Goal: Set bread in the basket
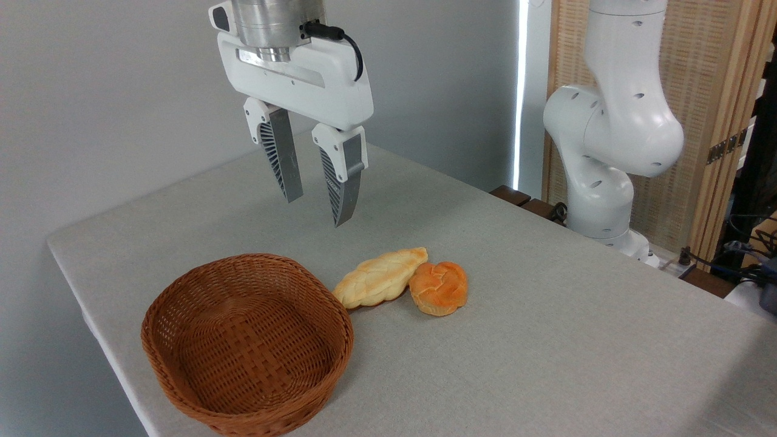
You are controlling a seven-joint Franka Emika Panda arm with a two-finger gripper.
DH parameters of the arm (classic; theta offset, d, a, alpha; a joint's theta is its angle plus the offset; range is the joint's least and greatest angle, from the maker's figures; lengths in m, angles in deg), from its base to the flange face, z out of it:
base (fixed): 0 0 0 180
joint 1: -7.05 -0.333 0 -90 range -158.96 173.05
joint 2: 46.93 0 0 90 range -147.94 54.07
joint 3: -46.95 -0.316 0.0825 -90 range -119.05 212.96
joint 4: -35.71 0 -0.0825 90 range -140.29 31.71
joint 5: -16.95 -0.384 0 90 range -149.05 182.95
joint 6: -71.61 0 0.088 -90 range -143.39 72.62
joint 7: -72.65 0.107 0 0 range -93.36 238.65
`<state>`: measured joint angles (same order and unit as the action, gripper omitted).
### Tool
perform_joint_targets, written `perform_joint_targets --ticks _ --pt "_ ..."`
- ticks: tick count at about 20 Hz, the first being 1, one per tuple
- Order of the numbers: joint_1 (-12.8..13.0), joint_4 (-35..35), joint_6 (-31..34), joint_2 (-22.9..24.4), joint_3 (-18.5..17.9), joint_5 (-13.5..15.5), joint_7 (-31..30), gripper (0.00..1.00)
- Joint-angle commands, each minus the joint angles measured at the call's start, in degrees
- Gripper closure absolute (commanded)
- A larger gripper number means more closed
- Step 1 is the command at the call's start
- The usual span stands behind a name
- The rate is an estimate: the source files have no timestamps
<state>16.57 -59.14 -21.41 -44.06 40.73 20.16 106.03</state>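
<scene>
on the table [546,340], near left, empty basket [182,303]. above and far of it, gripper [318,209] fully open, holding nothing. approach step, by the look; next, down and right onto bread [439,288]. touching its left side, in the way: braided loaf [379,278].

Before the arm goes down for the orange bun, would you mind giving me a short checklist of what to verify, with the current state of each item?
1. Gripper open and holding nothing: ok, the jaws stand apart with nothing between them.
2. Orange bun reachable from above: ok, nothing lies on top of it.
3. Free space around the bun: not ok, the pale braided loaf lies against its left side.
4. Gripper lined up over the bun: not ok, it hangs high and well to the left.
5. Wicker basket ready: ok, upright with nothing in it.
6. Bun's firmness: cannot tell.
</scene>
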Motion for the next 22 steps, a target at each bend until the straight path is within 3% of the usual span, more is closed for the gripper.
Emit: perform_joint_targets --ticks 1,22 --pt "0.4 0.6 0.4 0.2 -1.6 1.1 -0.5 0.00" --pt "0.8 0.6 0.8 0.3 -1.5 0.7 -0.6 0.00"
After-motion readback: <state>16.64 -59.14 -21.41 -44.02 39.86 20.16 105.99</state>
